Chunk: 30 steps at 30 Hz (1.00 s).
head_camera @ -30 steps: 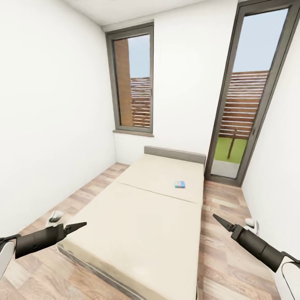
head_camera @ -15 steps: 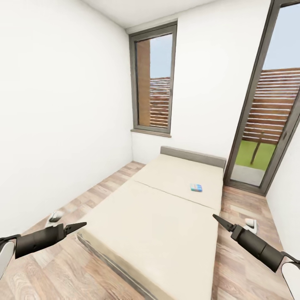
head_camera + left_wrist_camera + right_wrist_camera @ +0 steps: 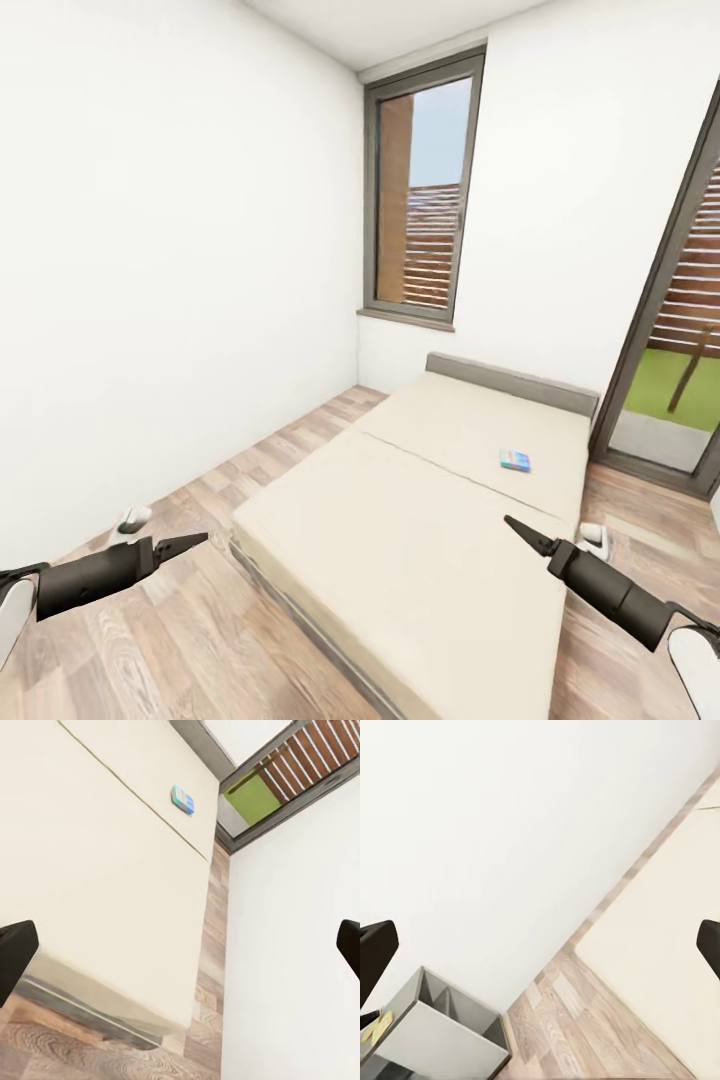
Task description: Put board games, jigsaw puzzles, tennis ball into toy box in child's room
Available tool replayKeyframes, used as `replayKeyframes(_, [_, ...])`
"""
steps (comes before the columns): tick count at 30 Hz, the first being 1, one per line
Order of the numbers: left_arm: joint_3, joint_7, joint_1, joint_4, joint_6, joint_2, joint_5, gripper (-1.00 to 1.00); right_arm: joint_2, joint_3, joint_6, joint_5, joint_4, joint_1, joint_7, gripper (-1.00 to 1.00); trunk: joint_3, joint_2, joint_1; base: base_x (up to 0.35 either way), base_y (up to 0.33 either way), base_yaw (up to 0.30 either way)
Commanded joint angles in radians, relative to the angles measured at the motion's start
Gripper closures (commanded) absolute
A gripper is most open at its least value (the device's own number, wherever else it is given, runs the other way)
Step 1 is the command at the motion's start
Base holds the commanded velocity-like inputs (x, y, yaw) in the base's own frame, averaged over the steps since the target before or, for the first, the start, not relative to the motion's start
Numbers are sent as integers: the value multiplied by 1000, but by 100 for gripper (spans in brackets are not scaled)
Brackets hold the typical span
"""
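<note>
The cream bed (image 3: 430,520) lies ahead on the wood floor, headboard against the far wall. One board game (image 3: 515,460), a small blue box, rests flat near the bed's far right side; the left wrist view also shows this board game (image 3: 182,799) on the bed (image 3: 90,870). My left gripper (image 3: 190,543) hovers over the floor left of the bed's near corner. My right gripper (image 3: 520,530) hangs above the bed's right side, short of the game. Both wrist views show their gripper, left (image 3: 180,952) and right (image 3: 540,949), open and holding nothing.
A white wall runs along the left, with a strip of wood floor (image 3: 220,620) between it and the bed. A tall window (image 3: 425,190) and a glass door (image 3: 680,330) stand in the far wall. The right wrist view shows a grey open shelf unit (image 3: 435,1035) by a wall.
The whole view has swung left, so the bed, window and door sit further right in the picture. Both arms hold the same pose.
</note>
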Motion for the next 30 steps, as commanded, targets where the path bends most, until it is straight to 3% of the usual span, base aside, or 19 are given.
replayKeyframes(1, [0,-5,-1,1,4,0,-2,-100,0,0,7,-4,0,0,1,-100,0,-1,0,-5,0,291])
replayKeyframes(30, [-1,-5,-1,1,4,-1,-2,-100,5,6,5,-4,0,-2,-1,-100,0,-1,0,-58,-17,291])
